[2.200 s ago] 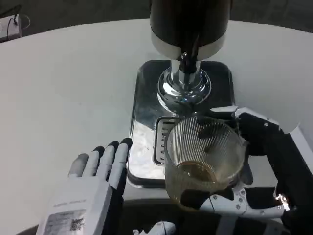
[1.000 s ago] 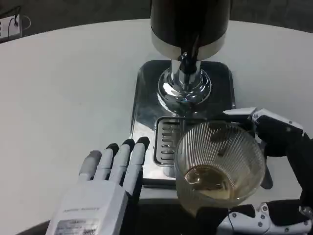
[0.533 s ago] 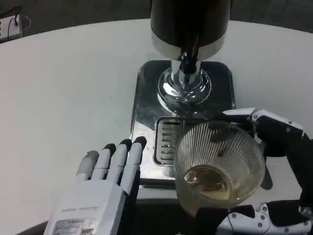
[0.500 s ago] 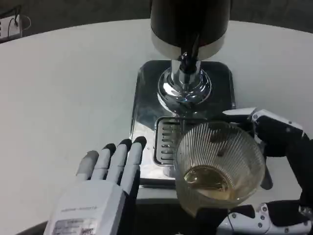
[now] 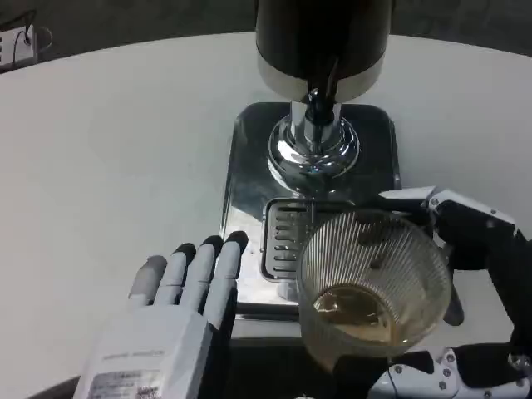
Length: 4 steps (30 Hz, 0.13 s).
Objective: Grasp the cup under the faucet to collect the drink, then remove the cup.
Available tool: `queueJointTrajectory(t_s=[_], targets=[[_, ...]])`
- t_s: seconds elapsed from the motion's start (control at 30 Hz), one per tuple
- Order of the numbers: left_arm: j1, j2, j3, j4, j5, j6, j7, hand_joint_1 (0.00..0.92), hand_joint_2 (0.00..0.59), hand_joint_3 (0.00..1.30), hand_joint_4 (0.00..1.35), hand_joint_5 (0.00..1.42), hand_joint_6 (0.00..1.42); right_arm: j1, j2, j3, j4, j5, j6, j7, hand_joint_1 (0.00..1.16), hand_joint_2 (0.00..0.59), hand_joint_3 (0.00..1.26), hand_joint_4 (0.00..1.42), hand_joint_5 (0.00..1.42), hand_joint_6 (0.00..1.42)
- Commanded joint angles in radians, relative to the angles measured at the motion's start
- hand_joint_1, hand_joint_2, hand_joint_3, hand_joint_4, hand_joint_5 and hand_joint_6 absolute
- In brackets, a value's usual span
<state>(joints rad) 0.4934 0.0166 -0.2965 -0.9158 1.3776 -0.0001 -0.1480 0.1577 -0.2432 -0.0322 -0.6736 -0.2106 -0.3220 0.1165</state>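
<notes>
**Ribbed cup of amber drink held at the near edge of the dispenser tray**

The clear ribbed cup sits in the right hand, whose black and white fingers wrap round its right and near sides in a closed grip. It hangs over the near right corner of the steel tray, partly above the slotted drip grate, nearer than the faucet rather than under it. A shallow pool of amber liquid lies in its bottom; the rest of the cup is empty.

The left hand is held above the table just left of the tray's near edge, fingers straight and close together, holding nothing.

Compared with 0.5 s ago, cup and both hands are in almost the same places; 2.2 s ago the cup was a little farther left.

The dispenser, dark with a chrome band, stands at the tray's far end on the white table. A white object lies at the far left corner.
</notes>
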Motion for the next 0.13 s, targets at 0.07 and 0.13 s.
queueJointTrajectory(t_s=[0.07,0.13], targets=[[0.0,-0.001,0.001,0.003,-0.002,-0.01,-0.011,0.0,0.085,0.0,0.0,0.0,0.0,-0.001,0.008,-0.004,-0.027,0.008,-0.033,-0.005,1.16,0.119,0.78,1.01,1.07,1.32],[0.0,-0.001,0.001,0.003,-0.001,-0.009,-0.012,0.0,0.085,0.0,0.0,0.0,0.0,-0.001,0.008,-0.007,-0.027,0.01,-0.031,-0.005,1.16,0.119,0.78,1.01,1.07,1.32]])
